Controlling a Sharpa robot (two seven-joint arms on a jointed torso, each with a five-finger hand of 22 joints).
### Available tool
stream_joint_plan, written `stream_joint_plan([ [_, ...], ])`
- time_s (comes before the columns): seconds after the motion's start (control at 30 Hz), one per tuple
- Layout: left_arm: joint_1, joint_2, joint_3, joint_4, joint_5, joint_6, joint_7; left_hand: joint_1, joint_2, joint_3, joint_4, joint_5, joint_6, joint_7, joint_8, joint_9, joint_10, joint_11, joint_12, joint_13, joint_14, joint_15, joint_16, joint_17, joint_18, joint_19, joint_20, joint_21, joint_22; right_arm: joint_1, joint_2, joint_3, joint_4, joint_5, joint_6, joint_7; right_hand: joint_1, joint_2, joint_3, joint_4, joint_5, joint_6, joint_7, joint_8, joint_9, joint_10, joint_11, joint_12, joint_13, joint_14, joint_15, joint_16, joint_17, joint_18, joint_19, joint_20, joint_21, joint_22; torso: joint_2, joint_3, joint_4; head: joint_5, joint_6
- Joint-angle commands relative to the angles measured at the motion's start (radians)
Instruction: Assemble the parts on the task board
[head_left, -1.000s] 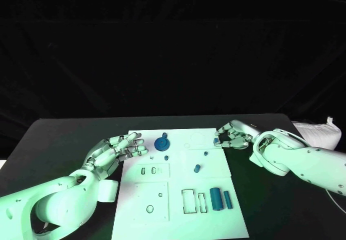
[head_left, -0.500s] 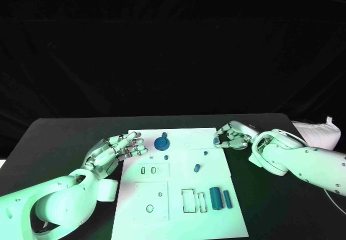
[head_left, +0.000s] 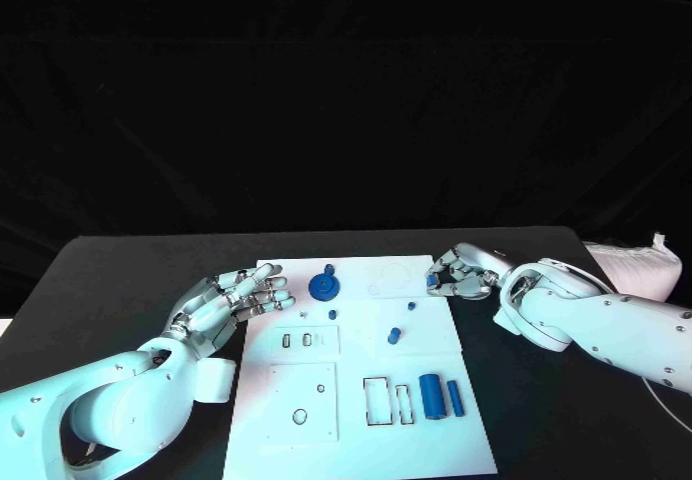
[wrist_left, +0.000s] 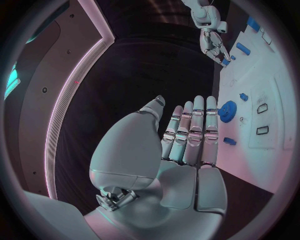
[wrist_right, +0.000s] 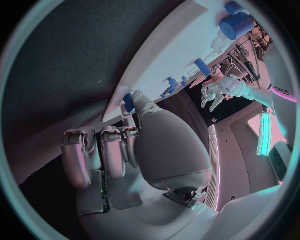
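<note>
Resting flat white task board (head_left: 361, 400) on matte table, left hand (head_left: 231, 300) fingers spread, right hand (head_left: 464, 274) fingers pinching small blue part (wrist_right: 128, 102).

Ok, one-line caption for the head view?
Open left hand lies at the white task board's left edge beside a round blue part; right hand, fingers curled, sits at its far right corner.

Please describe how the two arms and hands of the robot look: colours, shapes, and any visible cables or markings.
Both arms have smooth, rounded white shells with bulky, bulging segments. The left hand and the right hand are silver metal with many jointed fingers and pale fingertip pads. The left palm is a smooth white plate. Small dark screw holes dot the right arm. A thin pale cable runs beside it.
</note>
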Motion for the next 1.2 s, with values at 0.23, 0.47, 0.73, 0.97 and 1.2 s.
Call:
stream_joint_plan([
  [0.23,0.000,0.000,0.001,0.002,0.000,0.019,0.003,0.009,0.003,-0.001,-0.005,-0.004,0.000,0.004,-0.005,0.000,-0.002,0.007,-0.004,-0.001,0.002,0.005,-0.004,0.001,0.013,0.004,0.003,-0.004,-0.001,-0.002,0.005,0.000,-0.001,-0.019,0.015,0.005,0.004,0.011,0.013,-0.006,-0.007,0.024,-0.008,0.008,0.002,0.078,-0.013,0.005,0.226,0.106,-0.011,0.006,0.263,-0.014,0.105,-0.012,0.006,0.263,0.000,-0.0002,-0.0005,0.002,-0.001],
  [0.47,0.000,0.000,0.001,0.001,0.000,0.018,0.004,0.009,0.003,-0.001,-0.005,-0.004,0.000,0.004,-0.005,0.000,-0.002,0.007,-0.004,-0.001,0.002,0.005,-0.004,0.001,0.013,0.004,0.003,-0.004,-0.001,-0.002,0.006,0.000,0.001,-0.024,-0.045,0.005,0.018,0.052,0.054,-0.026,-0.008,0.095,-0.040,0.037,0.016,0.080,-0.039,0.009,0.228,0.106,-0.030,0.006,0.263,-0.014,0.105,-0.027,0.006,0.263,0.000,0.0000,-0.0002,0.006,-0.002],
  [0.73,0.000,0.000,0.000,0.000,0.000,0.017,0.004,0.009,0.003,-0.001,-0.005,-0.004,0.000,0.004,-0.005,0.000,-0.002,0.007,-0.004,-0.001,0.002,0.005,-0.004,0.001,0.013,0.004,0.003,-0.004,-0.001,0.011,0.003,0.003,0.022,-0.025,-0.087,0.006,0.006,0.052,0.068,-0.038,-0.027,0.117,-0.054,0.050,0.024,0.082,-0.053,0.012,0.230,0.106,-0.043,0.006,0.263,-0.014,0.105,-0.041,0.006,0.263,-0.001,-0.0018,0.0018,0.009,-0.002],
  [0.97,0.000,0.003,0.000,-0.002,0.000,0.016,0.003,0.009,0.004,0.000,-0.007,-0.004,0.000,0.004,-0.006,0.000,-0.003,0.008,-0.006,-0.001,0.002,0.006,-0.006,0.002,0.013,0.004,0.003,-0.005,-0.002,0.036,0.012,0.004,0.087,-0.009,-0.066,-0.059,-0.038,0.042,0.057,-0.023,-0.050,0.125,-0.060,0.055,0.028,0.081,-0.058,0.008,0.228,0.106,-0.048,0.006,0.263,-0.014,0.105,-0.047,0.006,0.263,-0.003,-0.0022,-0.0008,0.014,0.003],
  [1.2,0.000,0.011,0.000,-0.013,0.002,0.016,0.006,0.010,0.004,0.001,-0.008,-0.004,0.000,0.004,-0.007,0.000,-0.003,0.008,-0.007,-0.001,0.003,0.006,-0.006,0.002,0.013,0.005,0.003,-0.005,-0.003,0.043,0.070,0.001,0.162,-0.041,-0.037,-0.146,-0.055,0.040,0.052,-0.016,-0.055,0.127,-0.062,0.057,0.029,0.080,-0.060,0.003,0.226,0.106,-0.050,0.006,0.263,-0.014,0.105,-0.049,0.006,0.263,-0.013,-0.0039,0.0045,0.022,-0.004],
])
